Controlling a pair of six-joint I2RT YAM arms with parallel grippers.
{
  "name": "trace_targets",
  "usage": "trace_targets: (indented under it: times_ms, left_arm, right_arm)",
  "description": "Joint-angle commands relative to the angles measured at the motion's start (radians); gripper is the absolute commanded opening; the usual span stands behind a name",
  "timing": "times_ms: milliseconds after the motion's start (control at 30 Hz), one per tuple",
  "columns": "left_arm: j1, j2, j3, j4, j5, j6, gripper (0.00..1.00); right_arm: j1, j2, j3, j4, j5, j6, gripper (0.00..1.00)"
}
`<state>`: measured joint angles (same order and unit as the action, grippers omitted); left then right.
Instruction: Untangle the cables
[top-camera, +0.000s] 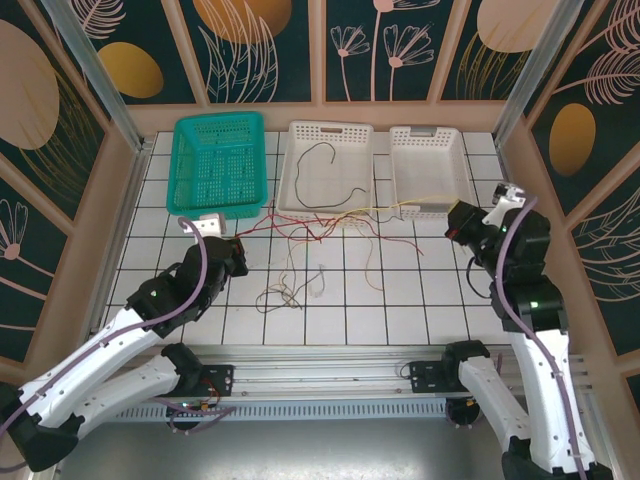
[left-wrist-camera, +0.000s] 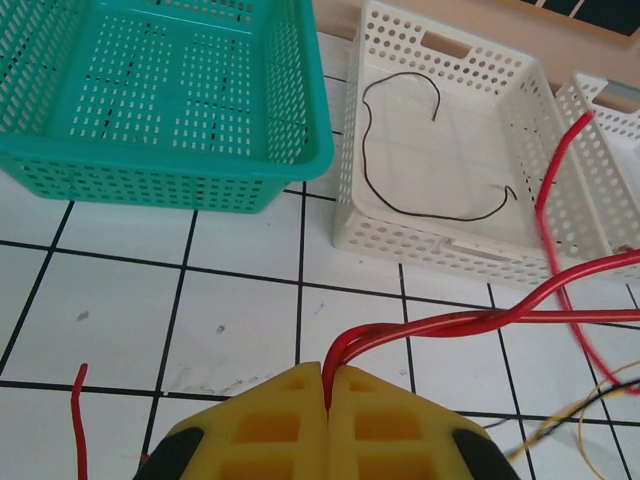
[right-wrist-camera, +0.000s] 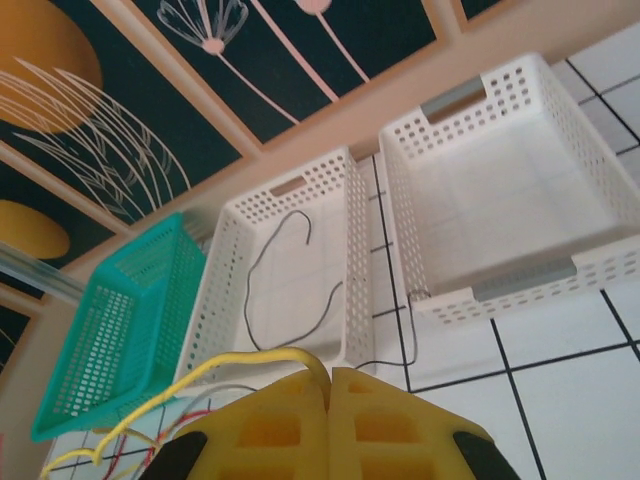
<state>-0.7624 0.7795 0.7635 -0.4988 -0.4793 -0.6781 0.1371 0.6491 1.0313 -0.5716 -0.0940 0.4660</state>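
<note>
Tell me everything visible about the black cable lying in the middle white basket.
The black cable is one thin, limp, matte wire, both ends free. It lies flat on the floor of the middle white basket in a wide open curve, one end hooked near the back, the other by the right wall. Only the basket touches it.

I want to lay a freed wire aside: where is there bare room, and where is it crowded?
Crowded: the thin red, yellow and dark cables before the middle white perforated basket. Bare tiles of the white gridded table: near right, between cables and right arm, and left, below the teal plastic basket. The right-hand white basket holds nothing.
</note>
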Motion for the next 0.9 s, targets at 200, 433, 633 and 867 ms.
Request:
trace_targets:
  times_ms: [200, 433, 633, 867]
  left_arm:
    - [0.044, -0.012, 0.044, -0.114, -0.113, 0.056, 0.00]
    - [0.053, -0.010, 0.067, -0.145, -0.153, 0.084, 0.00]
    - [0.058, -0.008, 0.079, -0.166, -0.189, 0.098, 0.00]
    - [0.066, -0.005, 0.080, -0.172, -0.215, 0.111, 0.00]
  right_arm:
    - [-0.026, -0.014, 0.206, -0.068, 0.240, -0.026, 0.00]
    - [-0.024, -0.011, 0.274, -0.127, 0.355, -0.032, 0.00]
    - [-0.012, -0.011, 0.324, -0.158, 0.429, -0.046, 0.00]
    - [0.040, -0.021, 0.345, -0.176, 0.479, -0.036, 0.00]
